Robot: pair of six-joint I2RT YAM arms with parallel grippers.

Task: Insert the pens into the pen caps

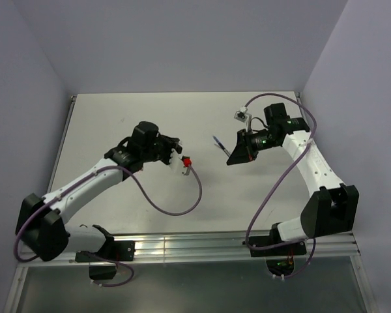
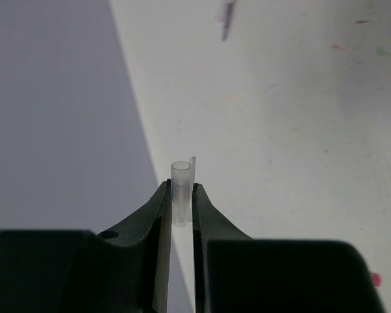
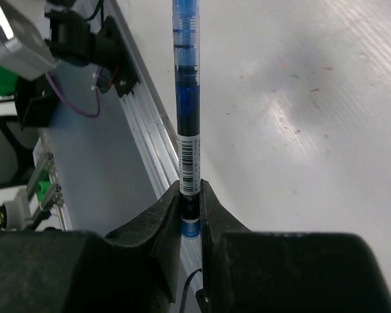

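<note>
My left gripper (image 1: 177, 155) is shut on a clear pen cap (image 2: 180, 193) and holds it above the table with its open end pointing away from the jaws. My right gripper (image 1: 234, 155) is shut on the rear end of the blue pen (image 3: 186, 98). In the top view the blue pen (image 1: 219, 144) sticks out up and to the left, toward the left gripper, with a gap between them. Its blurred tip (image 2: 227, 19) shows at the top of the left wrist view, well off from the cap. A bit of the red pen shows at the lower right of the left wrist view.
The white table (image 1: 182, 117) is walled by pale panels at the back and both sides. An aluminium rail (image 1: 182, 244) runs along the near edge. A purple cable (image 1: 176, 208) loops from the left wrist over the table.
</note>
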